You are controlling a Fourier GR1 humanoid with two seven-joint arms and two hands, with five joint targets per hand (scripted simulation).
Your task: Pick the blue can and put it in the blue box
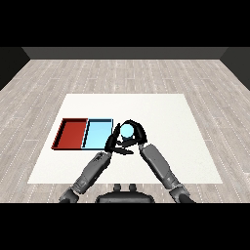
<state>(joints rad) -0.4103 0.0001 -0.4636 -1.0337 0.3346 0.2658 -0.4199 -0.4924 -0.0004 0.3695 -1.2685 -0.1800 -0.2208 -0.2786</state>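
The blue can [128, 130] is just right of the light blue tray [97, 138], near the tray's right rim. My right hand [139, 133] is shut on it, with black fingers arching over its top and right side. My left hand [113, 143] is close against the can's left and lower side, over the tray's right rim; its fingers look relaxed and hold nothing. The hands hide the can's lower part, so I cannot tell whether it rests on the table or hangs above it.
A red tray [71, 134] lies directly left of the light blue tray, both on the white table [161, 117]. Both forearms come in from the lower edge and meet near the table's middle.
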